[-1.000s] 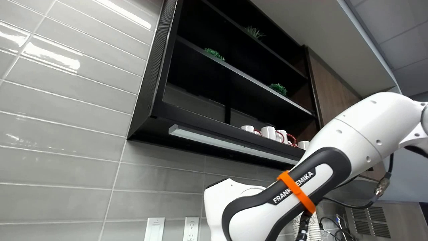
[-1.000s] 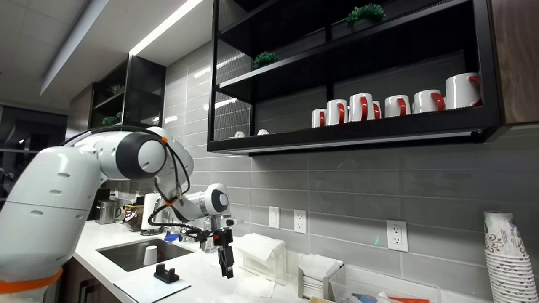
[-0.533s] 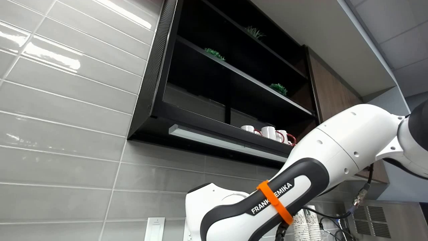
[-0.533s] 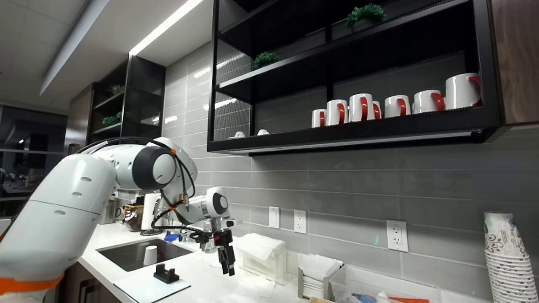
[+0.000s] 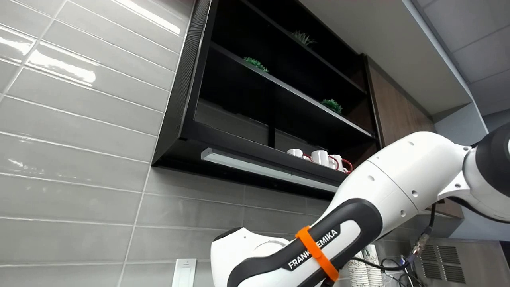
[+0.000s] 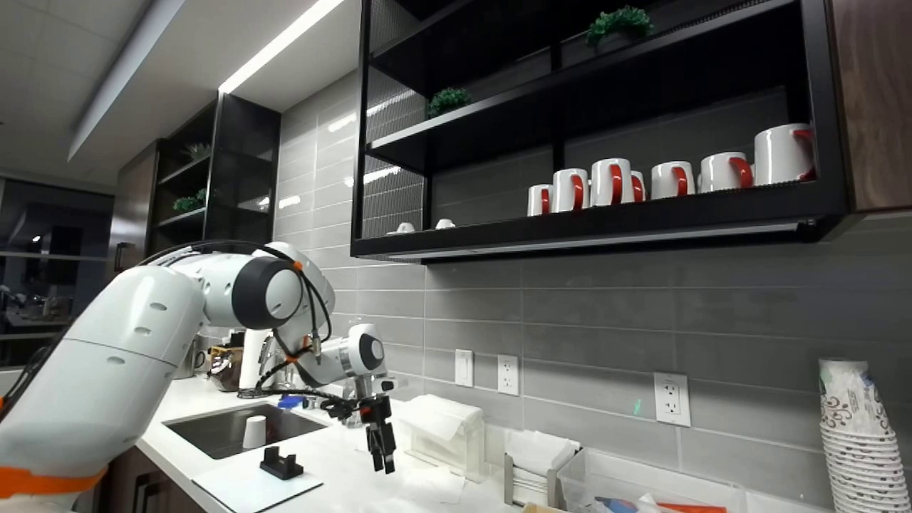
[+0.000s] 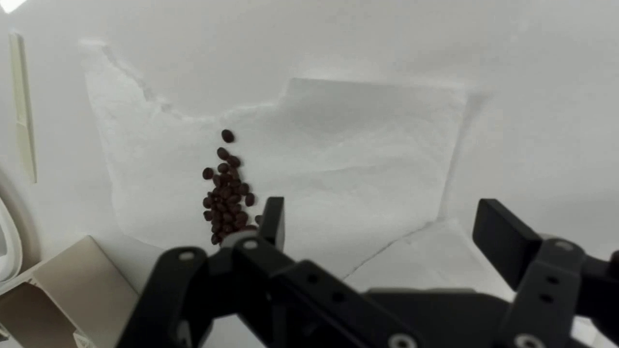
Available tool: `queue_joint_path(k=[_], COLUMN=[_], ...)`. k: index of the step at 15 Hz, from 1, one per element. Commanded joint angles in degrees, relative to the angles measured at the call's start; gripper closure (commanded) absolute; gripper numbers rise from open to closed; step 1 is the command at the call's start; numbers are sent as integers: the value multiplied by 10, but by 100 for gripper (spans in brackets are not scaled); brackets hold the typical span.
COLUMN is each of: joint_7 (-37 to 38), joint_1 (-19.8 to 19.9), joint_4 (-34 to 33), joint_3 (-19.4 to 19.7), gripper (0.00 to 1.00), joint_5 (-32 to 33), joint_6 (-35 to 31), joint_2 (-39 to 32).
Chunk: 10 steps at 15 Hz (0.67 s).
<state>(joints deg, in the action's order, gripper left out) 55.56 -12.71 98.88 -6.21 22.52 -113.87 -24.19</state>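
Tool [image 7: 382, 232], black, two-sided: spread, a wide gap showing white paper below; in an exterior view, pointing down over the bench.
Small oval dark-brown beans [image 7: 226, 198]: one loose, elongated heap, just beside one side of the tool in the wrist view, which partly hides its end; contact cannot be told.
Torn-edged white paper sheet [image 7: 358, 145]: flat, under the beans, on the white bench [image 7: 541, 96].
Open tan cardboard box [image 7: 87, 285]: near the sheet.
Slim pale flat strip [image 7: 22, 106]: on the bench, apart from the sheet.
Clear plastic holder [image 6: 470, 452] with white napkins [image 6: 434, 413]: near the tool, toward the tiled wall.
Black U-shaped bracket [image 6: 281, 464]: on a flat white board [image 6: 249, 488].
Dark rectangular sink [image 6: 210, 434]: a white tapered cup [image 6: 254, 432] inside, narrow end up.
Glossy white mugs with red handles [image 6: 609, 182]: in a row, lowest level of the black open shelving unit [image 6: 499, 239], in both exterior views.
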Motion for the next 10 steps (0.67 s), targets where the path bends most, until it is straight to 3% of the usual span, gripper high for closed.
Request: queue_joint_path(k=[1,9,10], joint_7=[3,2,2], joint_1=[-26,-48,-49], joint_4=[-39,-69,-70], joint_3=[22,50,52], gripper=[0,0,6], joint_5=[-1,-1,-3], joint_6=[-2,1,2], joint_2=[-52,-107,-110])
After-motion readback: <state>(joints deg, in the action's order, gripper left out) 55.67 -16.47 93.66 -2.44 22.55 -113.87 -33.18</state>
